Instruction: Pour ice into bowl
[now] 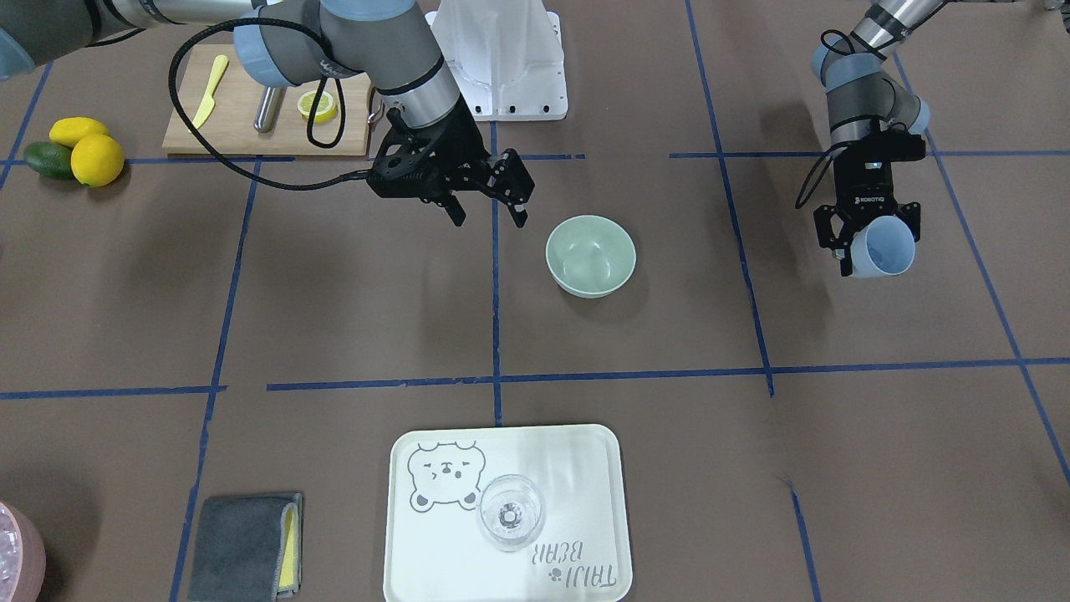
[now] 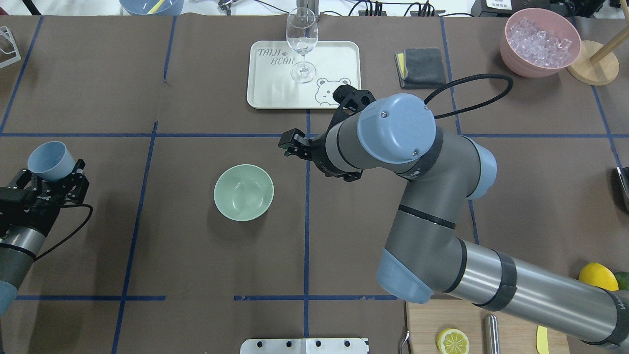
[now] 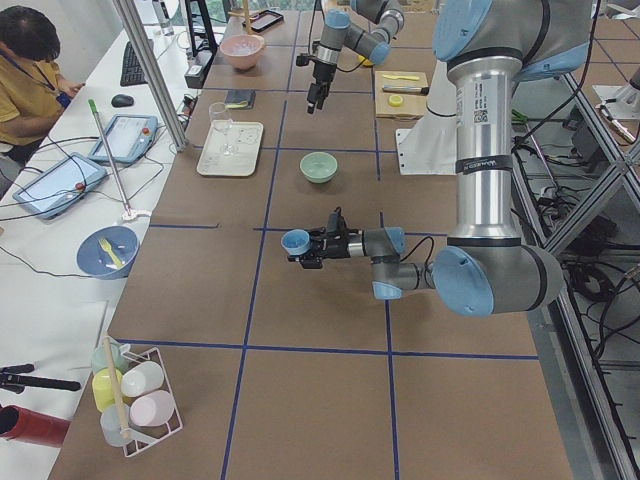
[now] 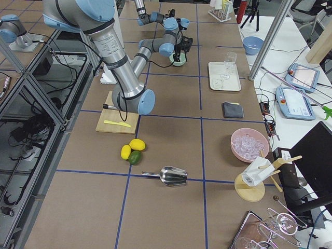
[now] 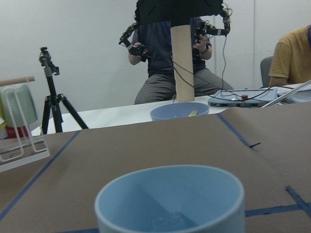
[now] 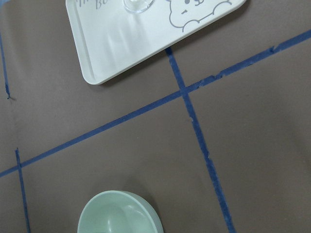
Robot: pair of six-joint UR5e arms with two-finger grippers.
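Fingers of the left gripper [image 1: 873,242] are closed around the cup [image 5: 170,194], held level so the ice [image 5: 167,222], seemingly at its bottom, does not spill. It hangs well apart from the bowl [image 1: 590,259], at 9 o'clock overhead. Right gripper [image 1: 489,213] hovers spread and empty near the bowl's 2 o'clock, likely ready to steady it. Bowl is empty; pour not yet begun.

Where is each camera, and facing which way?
Front-facing: across table, facing robot; left arm, right arm.
Overhead: behind robot, downward; both arms.
Exterior left: left end; left arm near.
Exterior right: right end; right arm near.
Left wrist: level, over blue cup; no fingers.
Right wrist: down at bowl, tray; no fingers.
Overhead, right wrist share bowl, tray.
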